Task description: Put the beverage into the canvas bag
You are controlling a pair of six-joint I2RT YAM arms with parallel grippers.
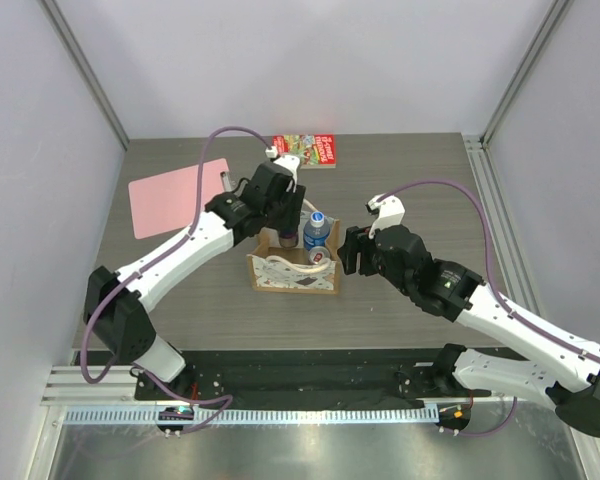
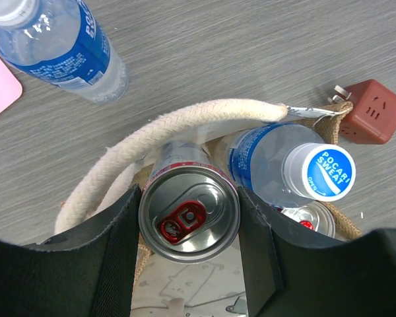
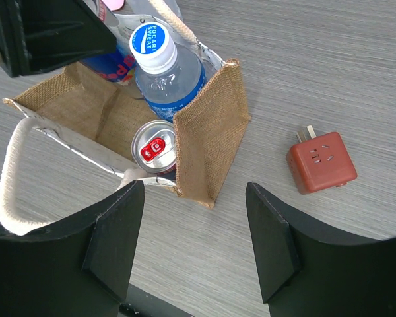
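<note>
left claw (image 2: 189,224) pinches red-tab can (image 2: 204,198) upright over canvas bag (image 3: 211,125), to drop beside Pocari Sweat bottle (image 3: 162,56); right claw (image 3: 193,191) spread, empty, nearby

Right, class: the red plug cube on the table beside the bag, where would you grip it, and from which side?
From above, closing on two flat opposite walls of the plug cube. It lies socket face up with prongs sticking out sideways, so I would avoid that end.
</note>
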